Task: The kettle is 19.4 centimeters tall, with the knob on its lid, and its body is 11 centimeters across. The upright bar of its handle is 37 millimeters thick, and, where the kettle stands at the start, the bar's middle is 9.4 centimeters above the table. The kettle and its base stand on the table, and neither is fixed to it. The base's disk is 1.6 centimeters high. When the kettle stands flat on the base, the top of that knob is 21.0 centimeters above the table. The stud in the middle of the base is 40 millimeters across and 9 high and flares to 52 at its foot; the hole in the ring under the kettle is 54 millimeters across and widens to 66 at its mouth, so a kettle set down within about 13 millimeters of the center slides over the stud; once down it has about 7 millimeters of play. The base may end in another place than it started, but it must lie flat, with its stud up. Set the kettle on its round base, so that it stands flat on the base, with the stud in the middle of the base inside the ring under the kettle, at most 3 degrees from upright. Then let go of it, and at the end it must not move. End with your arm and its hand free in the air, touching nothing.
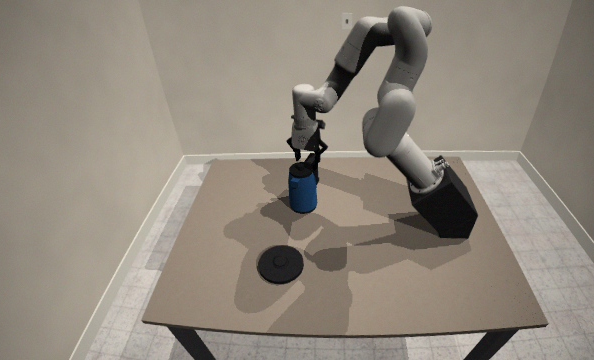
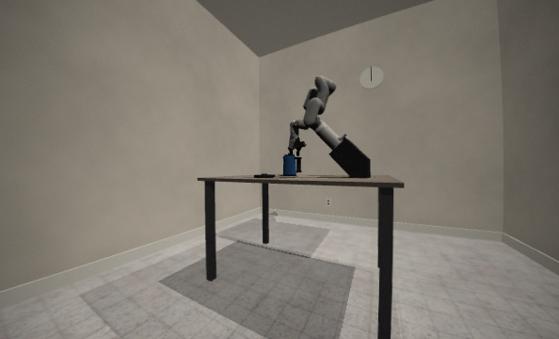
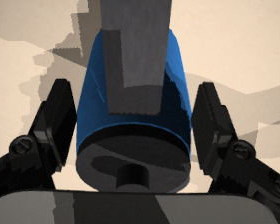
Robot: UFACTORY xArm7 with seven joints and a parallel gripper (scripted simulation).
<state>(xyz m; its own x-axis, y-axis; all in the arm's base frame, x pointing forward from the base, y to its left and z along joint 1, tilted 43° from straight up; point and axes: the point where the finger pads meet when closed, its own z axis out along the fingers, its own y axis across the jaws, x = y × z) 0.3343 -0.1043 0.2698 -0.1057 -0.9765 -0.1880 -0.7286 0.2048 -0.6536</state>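
The blue kettle [image 1: 303, 190] with a dark lid and knob stands upright on the table, toward the back middle. Its dark handle bar [image 1: 316, 173] is on the far side. It also shows in the side view [image 2: 289, 166]. My gripper [image 1: 308, 159] hangs just over the kettle's top, open and empty. In the wrist view my gripper [image 3: 134, 99] has one finger on each side of the kettle [image 3: 134, 106], apart from it, with the handle bar [image 3: 138, 36] ahead. The black round base [image 1: 280, 264], stud up, lies flat on the table nearer the front, well apart from the kettle.
The arm's black mount [image 1: 444, 200] sits on the table's right side, right of the kettle. The table's left edge [image 1: 177, 235] runs a short way left of the base. A wall stands behind the table.
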